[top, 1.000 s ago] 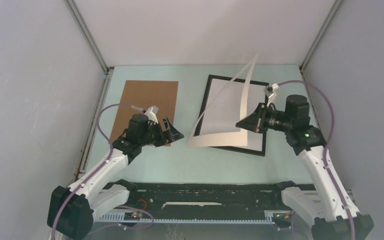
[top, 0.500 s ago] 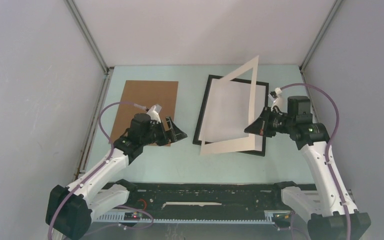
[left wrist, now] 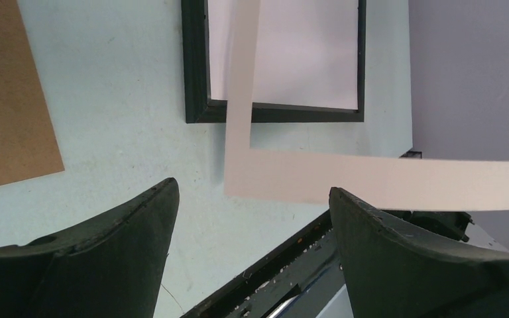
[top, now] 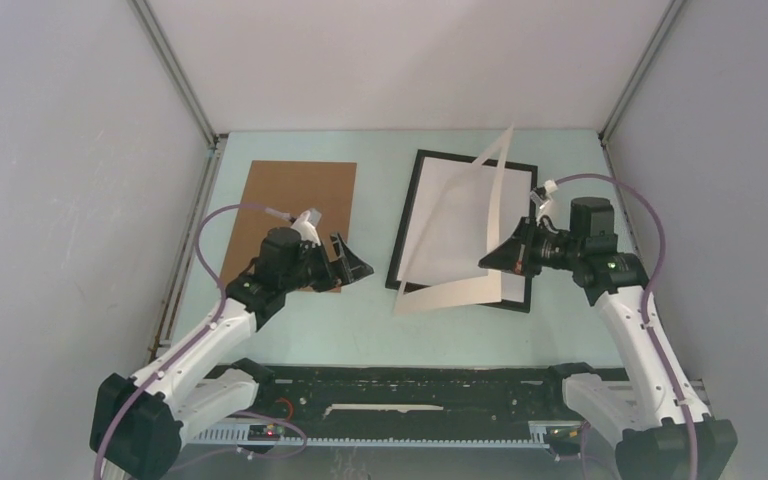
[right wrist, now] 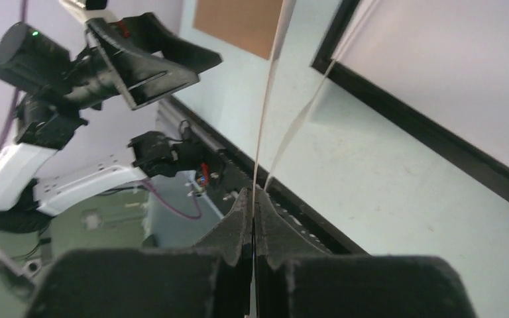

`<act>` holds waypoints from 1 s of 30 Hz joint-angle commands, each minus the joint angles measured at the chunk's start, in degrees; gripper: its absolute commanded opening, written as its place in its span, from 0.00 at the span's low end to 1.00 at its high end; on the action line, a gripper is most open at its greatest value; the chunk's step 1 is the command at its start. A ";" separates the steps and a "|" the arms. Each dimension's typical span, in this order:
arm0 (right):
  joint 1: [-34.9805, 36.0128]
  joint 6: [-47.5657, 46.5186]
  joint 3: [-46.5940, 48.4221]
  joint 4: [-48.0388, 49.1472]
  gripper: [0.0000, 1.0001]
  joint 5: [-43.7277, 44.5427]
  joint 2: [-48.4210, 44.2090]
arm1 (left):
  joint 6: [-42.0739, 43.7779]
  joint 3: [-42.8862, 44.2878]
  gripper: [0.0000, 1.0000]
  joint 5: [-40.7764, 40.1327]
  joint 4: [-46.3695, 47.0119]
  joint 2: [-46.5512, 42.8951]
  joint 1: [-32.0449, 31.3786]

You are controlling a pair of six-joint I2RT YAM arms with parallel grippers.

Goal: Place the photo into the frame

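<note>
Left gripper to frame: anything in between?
Bare table up to the frame; above it hangs a corner of the white mat held by the right gripper. Left wrist view shows it best.

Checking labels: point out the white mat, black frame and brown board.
white mat (top: 450,296): top view, on its near strip.
black frame (left wrist: 195,66): left wrist view, on a side rail.
brown board (top: 290,200): top view, on its bare middle.

Both arms, the left arm (top: 195,345) and the right arm (top: 645,345), wear white shells between black joint housings. A thin purple cable (top: 208,235) loops along each. The left gripper (top: 352,262) and right gripper (top: 484,262) have matte black, wedge-shaped fingers (left wrist: 106,258). A small green light (right wrist: 35,33) glows on the left wrist housing.
</note>
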 commanded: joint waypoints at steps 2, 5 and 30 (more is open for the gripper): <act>6.52 15.26 -2.59 21.90 0.00 -8.35 -0.90 | 0.63 2.73 0.89 -5.05 -2.31 -4.74 -0.34; 10.37 23.62 -2.31 34.60 0.00 -7.11 -0.47 | 2.36 5.36 0.89 -11.03 -7.38 -8.35 -0.34; 38.22 40.92 19.57 69.23 0.06 22.43 65.32 | 5.11 8.20 0.90 -23.38 -16.69 -18.87 -0.26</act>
